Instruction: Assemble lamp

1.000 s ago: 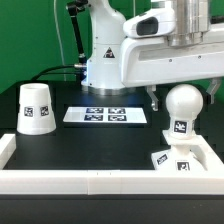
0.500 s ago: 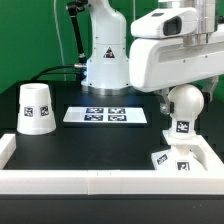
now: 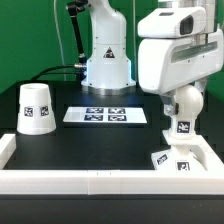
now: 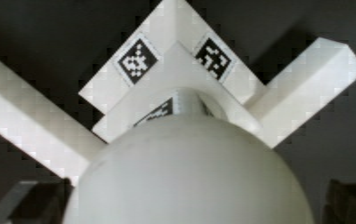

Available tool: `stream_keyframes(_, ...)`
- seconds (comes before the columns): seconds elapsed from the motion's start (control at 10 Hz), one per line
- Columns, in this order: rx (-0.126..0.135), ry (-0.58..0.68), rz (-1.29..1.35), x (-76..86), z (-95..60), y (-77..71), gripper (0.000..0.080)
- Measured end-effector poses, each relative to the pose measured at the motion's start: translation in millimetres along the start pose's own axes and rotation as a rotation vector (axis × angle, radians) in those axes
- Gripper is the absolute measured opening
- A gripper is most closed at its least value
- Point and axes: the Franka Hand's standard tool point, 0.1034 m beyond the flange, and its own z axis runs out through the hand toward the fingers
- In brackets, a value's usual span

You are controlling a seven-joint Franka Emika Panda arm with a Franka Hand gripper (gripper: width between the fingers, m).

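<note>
The ball-topped bulb [image 3: 183, 122] stands upright on the flat square base [image 3: 176, 158] at the exterior view's right, inside the corner of the white frame. My gripper [image 3: 181, 94] is lowered over the bulb's ball and hides its top. In the wrist view the bulb [image 4: 189, 165] fills the space between my dark fingers [image 4: 26, 205], with a small gap showing, so the gripper [image 4: 193, 205] is open around it. The tagged base [image 4: 171, 60] lies below. The cone shade [image 3: 36, 108] stands alone at the exterior view's left.
The marker board [image 3: 106, 115] lies flat in the middle of the black table. A white frame wall [image 3: 90, 184] runs along the front and sides. The arm's own white pedestal [image 3: 106, 55] stands at the back.
My gripper has turned in place over the bulb's ball, which is now partly covered. The parts have not moved.
</note>
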Motion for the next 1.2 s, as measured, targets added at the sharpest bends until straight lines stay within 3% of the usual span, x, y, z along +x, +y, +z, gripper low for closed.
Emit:
stream_keyframes(0.7,-0.022,-0.032,-0.273,-4.1,0.2,3.6,0.0699)
stream_keyframes(0.8,-0.023,-0.032,-0.257,-3.9,0.2,3.6,0.0611)
stream_keyframes(1.1,-0.022,-0.032,-0.224,-4.5,0.2,4.0,0.0576)
stream_keyframes(1.2,-0.017,-0.034,-0.099,-5.9,0.2,4.0,0.0576)
